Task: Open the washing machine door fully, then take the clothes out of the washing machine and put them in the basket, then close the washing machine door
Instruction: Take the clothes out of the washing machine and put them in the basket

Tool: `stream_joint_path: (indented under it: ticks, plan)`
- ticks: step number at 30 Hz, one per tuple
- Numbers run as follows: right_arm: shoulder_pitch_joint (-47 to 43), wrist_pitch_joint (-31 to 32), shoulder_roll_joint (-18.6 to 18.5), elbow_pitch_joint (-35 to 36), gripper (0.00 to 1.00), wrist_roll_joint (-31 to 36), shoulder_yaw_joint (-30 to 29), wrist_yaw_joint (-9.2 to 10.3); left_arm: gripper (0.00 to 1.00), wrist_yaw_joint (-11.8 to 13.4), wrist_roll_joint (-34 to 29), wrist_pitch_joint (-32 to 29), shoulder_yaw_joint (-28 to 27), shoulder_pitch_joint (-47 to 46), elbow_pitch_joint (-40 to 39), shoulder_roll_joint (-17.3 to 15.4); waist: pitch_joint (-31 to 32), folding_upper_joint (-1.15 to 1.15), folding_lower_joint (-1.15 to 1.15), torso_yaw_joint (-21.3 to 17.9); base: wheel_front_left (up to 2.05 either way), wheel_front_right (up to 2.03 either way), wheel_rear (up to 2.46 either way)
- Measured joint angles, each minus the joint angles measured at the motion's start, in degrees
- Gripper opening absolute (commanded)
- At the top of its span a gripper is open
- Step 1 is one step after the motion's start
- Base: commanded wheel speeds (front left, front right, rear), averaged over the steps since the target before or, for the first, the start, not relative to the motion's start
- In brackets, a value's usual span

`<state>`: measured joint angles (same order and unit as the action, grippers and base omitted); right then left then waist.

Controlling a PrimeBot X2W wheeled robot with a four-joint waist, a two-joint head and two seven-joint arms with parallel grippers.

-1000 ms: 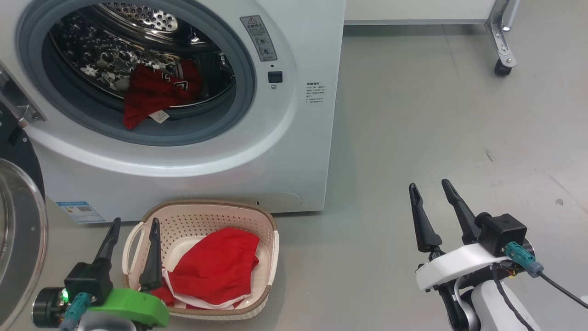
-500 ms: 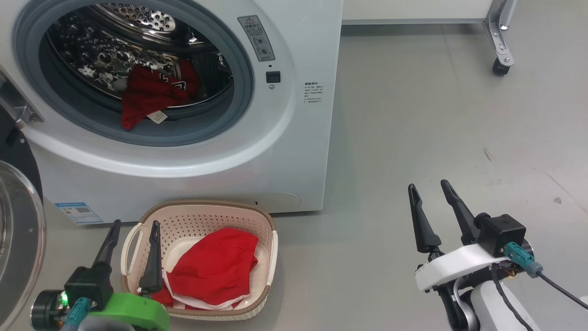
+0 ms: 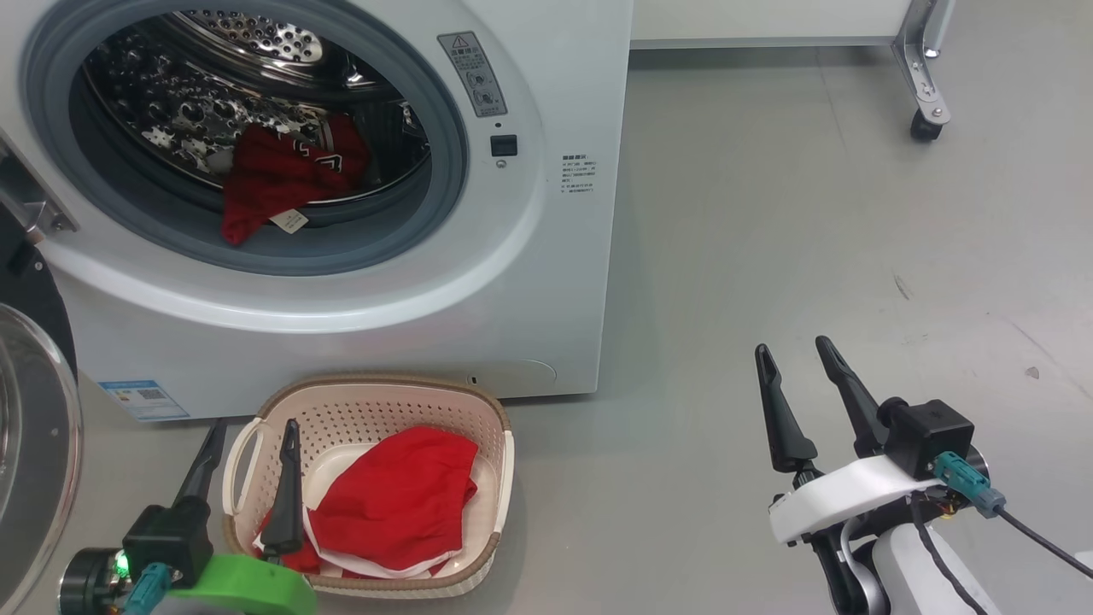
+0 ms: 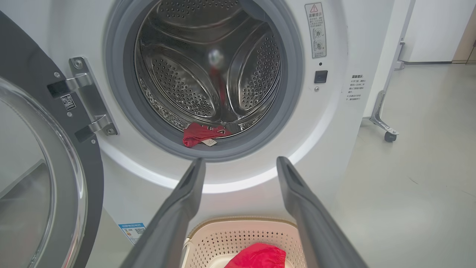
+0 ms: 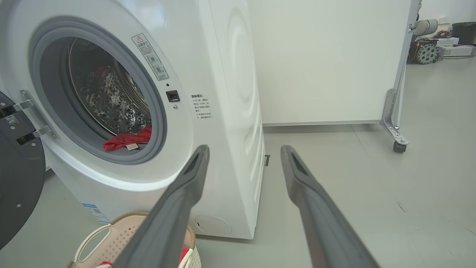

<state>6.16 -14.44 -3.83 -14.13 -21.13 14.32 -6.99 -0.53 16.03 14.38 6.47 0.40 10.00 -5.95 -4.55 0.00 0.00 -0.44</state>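
One washing machine door point(image 3: 38, 410), wide open, left. One left gripper point(image 3: 254, 424), jaws spread, empty, still near the basket point(image 3: 384, 380) holding one red garment point(image 3: 401, 500). One second garment point(image 3: 273, 179), yours to fetch from the drum point(image 3: 213, 102). One right gripper point(image 3: 792, 345), spread, empty.

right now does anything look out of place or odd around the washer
Nothing spilled or damaged. One oddity: the red garment in the drum lies at the front lip, its end and white tag draped onto the grey seal. The other garment sits in the basket.
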Motion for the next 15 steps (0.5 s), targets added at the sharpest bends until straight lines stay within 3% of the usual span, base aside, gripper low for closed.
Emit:
stream_joint_path:
  ticks: [15]
  plan:
    - [-0.5,0.0,0.0,0.5,1.0,0.0,0.8,0.0,1.0,0.0,-0.4,0.0,-0.2,0.8,-1.3,0.1,-1.5,0.0,0.0,-0.5,0.0,0.0,0.0]
